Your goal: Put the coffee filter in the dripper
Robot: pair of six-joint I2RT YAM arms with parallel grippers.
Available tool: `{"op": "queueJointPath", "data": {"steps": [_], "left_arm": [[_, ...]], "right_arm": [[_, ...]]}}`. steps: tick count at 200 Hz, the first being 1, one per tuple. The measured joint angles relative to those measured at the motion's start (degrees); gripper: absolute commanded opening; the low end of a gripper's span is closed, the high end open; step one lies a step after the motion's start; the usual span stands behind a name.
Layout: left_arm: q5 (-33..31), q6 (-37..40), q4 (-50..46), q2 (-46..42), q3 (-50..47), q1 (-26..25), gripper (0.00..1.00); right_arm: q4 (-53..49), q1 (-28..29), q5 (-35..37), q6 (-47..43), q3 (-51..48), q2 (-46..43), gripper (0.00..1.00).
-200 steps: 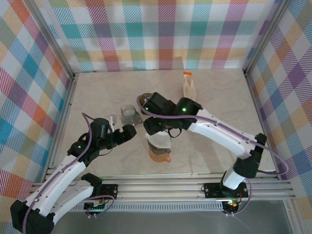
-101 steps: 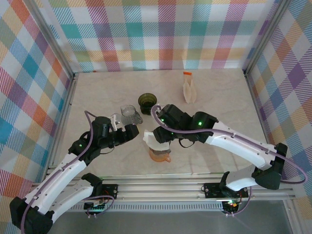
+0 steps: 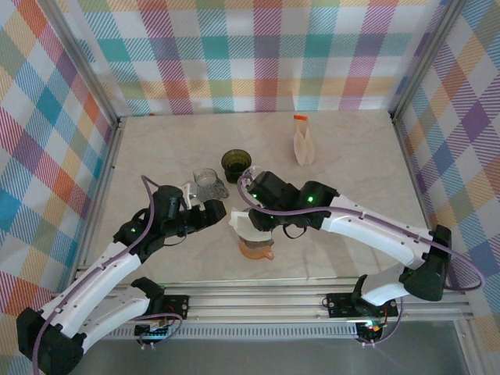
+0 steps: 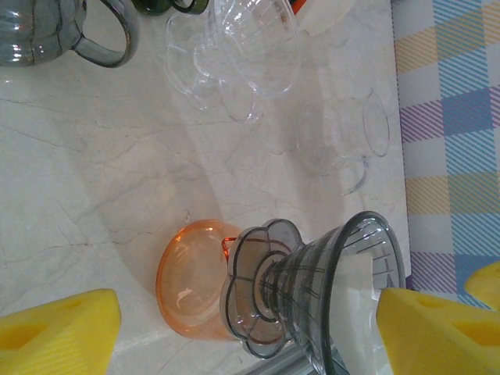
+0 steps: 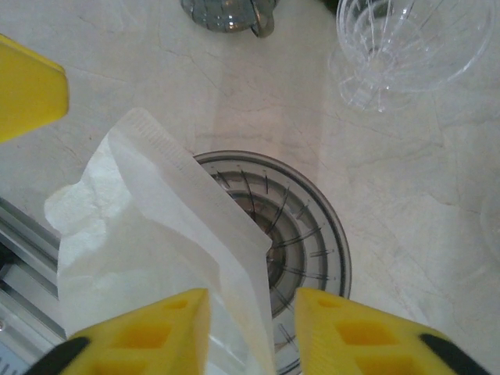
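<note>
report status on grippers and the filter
Left gripper open, beside the dripper. Right gripper closing, not yet gripping coffee filter, which lies loose on dripper mouth, not seated yet. Clear glass dripper stands apart, not in the way.

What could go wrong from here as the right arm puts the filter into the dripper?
The coffee filter, lying loose with the right gripper still closing, largely overhangs one side of the dripper; left like this, it might slide outside or lie across instead of seating. The dripper is perched on an orange cup, and the left gripper stands open near it, not holding; a sideways push could topple the stack.
</note>
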Motion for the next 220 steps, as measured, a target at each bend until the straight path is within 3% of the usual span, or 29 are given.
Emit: {"op": "queueJointPath", "data": {"steps": [27, 114, 180, 220], "left_arm": [[0.0, 0.0, -0.02, 0.13, 0.0, -0.28, 0.86], [0.02, 0.02, 1.14, 0.2, 0.11, -1.92, 0.88], [-0.46, 0.24, 4.07, 1.9, 0.09, -6.32, 0.84], [-1.77, 0.44, 5.25, 3.48, 0.09, -8.48, 0.66]], "right_arm": [[-0.07, 0.0, 0.28, 0.13, 0.0, 1.14, 0.0], [-5.7, 0.07, 6.88, 4.9, 2.03, 5.4, 0.0], [-6.05, 1.29, 10.05, 6.58, 2.03, 7.67, 0.0], [-6.03, 1.44, 10.8, 6.95, 2.01, 7.76, 0.0]]}}
